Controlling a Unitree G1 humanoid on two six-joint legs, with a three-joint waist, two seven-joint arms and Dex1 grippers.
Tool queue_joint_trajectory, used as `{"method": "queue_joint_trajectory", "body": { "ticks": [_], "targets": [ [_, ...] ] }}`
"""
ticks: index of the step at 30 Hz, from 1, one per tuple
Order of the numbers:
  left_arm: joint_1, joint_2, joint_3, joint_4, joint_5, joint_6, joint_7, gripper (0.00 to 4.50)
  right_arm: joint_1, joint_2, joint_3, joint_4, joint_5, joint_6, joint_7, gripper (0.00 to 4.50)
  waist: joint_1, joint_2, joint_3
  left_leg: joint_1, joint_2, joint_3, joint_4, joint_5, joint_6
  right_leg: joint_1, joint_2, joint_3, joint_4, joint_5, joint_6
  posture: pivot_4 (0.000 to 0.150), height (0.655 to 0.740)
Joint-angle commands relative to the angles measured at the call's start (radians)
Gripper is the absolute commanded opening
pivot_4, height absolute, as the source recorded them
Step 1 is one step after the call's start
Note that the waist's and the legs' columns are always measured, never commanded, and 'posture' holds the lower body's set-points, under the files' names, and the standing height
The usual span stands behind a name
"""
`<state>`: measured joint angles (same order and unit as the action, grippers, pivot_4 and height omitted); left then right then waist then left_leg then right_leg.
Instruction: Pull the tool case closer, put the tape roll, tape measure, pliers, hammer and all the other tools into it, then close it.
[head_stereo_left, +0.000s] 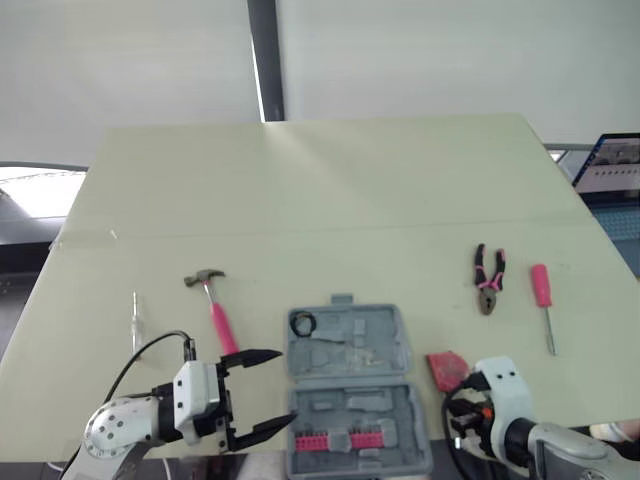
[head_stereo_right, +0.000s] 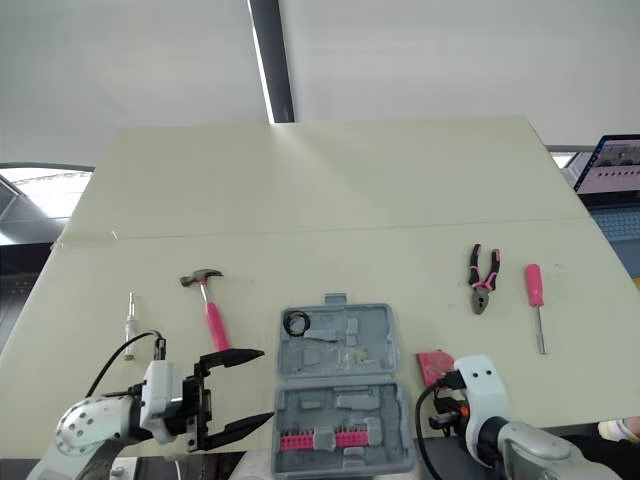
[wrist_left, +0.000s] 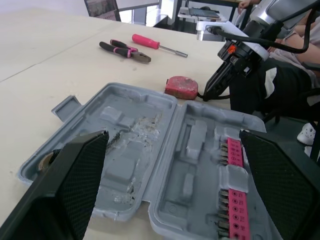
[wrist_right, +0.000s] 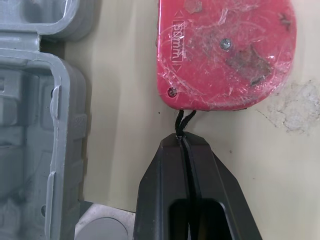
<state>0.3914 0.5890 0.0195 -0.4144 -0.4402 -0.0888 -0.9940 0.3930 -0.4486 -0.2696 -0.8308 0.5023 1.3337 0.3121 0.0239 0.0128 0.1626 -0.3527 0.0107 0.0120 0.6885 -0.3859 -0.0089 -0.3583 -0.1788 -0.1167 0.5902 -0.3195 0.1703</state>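
Progress looked early. Going left to right, a small clear-handled tool (head_stereo_left: 134, 315) and the hammer (head_stereo_left: 213, 305) lay loose on the surface (head_stereo_left: 330, 190). The left end effector (head_stereo_left: 287, 386) hovered with its 2 fingers spread wide and holding nothing, just left of the tool case (head_stereo_left: 385, 325).

The case sat open and flat at the near edge, so the pull-closer step seemed done. A dark ring, probably the tape roll (head_stereo_left: 302, 323), lay in the far-left corner of its far half. A row of pink bits (head_stereo_left: 335, 441) sat in the near half.

Just right of the case, the red tape measure (wrist_right: 225, 52) rested on the surface. The right end effector (wrist_right: 181, 141) had its fingers pressed together, pinching the measure's black cord. Farther right, well apart from the case, lay the pliers (head_stereo_left: 489, 278) and a pink screwdriver (head_stereo_left: 543, 300).

So 1 item seemed stowed; 5 remained, then the closing.

- **Hammer:** its long axis ran near to far, leaning left, with the head at the far end.
- **Case:** its hinge ran left to right, and its latch tab was on the far edge.
- **Tape measure:** its cord end faced the robot.
- **Pliers:** the handles pointed away and the nose pointed toward the robot.
- **Screwdriver:** it lay almost parallel to the pliers, handle far and tip near.
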Motion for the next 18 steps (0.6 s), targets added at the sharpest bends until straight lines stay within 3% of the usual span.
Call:
{"method": "queue_joint_trajectory", "body": {
  "ticks": [1,7,8,10,17,18],
  "targets": [
    [0.019,-0.01,-0.006,-0.004,0.005,-0.038,-0.009,4.5,0.006,-0.007,0.012,-0.03,0.015,0.004,0.008,0.04,0.001,0.0,0.0,0.0,0.0,0.0,0.0,0.0,0.0,0.0,0.0,0.0,0.0,0.0,0.0,0.15,0.7373],
    [0.028,-0.012,-0.005,0.011,0.01,-0.064,-0.014,4.5,-0.009,-0.006,0.016,-0.007,0.008,0.005,-0.002,0.04,0.0,0.0,0.0,0.0,0.0,0.0,0.0,0.0,0.0,0.0,0.0,0.0,0.0,0.0,0.0,0.15,0.7373],
    [0.029,-0.012,-0.005,0.013,0.011,-0.068,-0.014,4.5,-0.012,-0.003,0.011,-0.007,0.012,0.015,-0.002,0.28,0.0,0.0,0.0,0.0,0.0,0.0,0.0,0.0,0.0,0.0,0.0,0.0,0.0,0.0,0.0,0.15,0.7373],
    [0.031,-0.012,-0.007,0.018,0.012,-0.076,-0.015,4.5,-0.015,-0.003,0.002,-0.008,0.017,0.029,-0.001,0.89,0.0,0.0,0.0,0.0,0.0,0.0,0.0,0.0,0.0,0.0,0.0,0.0,0.0,0.0,0.0,0.15,0.7373],
    [0.027,-0.016,-0.016,0.029,0.013,-0.093,-0.013,4.5,-0.027,-0.013,-0.032,-0.009,0.039,0.063,-0.008,4.26,0.002,-0.003,-0.002,0.0,0.0,0.0,0.0,0.0,0.0,0.001,0.0,0.0,0.0,0.0,0.0,0.15,0.7373],
    [0.026,-0.017,-0.018,0.029,0.013,-0.095,-0.012,4.5,-0.026,-0.014,-0.035,-0.009,0.042,0.065,-0.007,4.47,0.002,-0.003,-0.002,0.0,0.0,0.0,0.0,0.0,0.0,0.001,0.0,0.0,0.0,0.0,0.0,0.15,0.7373]
  ]
}}
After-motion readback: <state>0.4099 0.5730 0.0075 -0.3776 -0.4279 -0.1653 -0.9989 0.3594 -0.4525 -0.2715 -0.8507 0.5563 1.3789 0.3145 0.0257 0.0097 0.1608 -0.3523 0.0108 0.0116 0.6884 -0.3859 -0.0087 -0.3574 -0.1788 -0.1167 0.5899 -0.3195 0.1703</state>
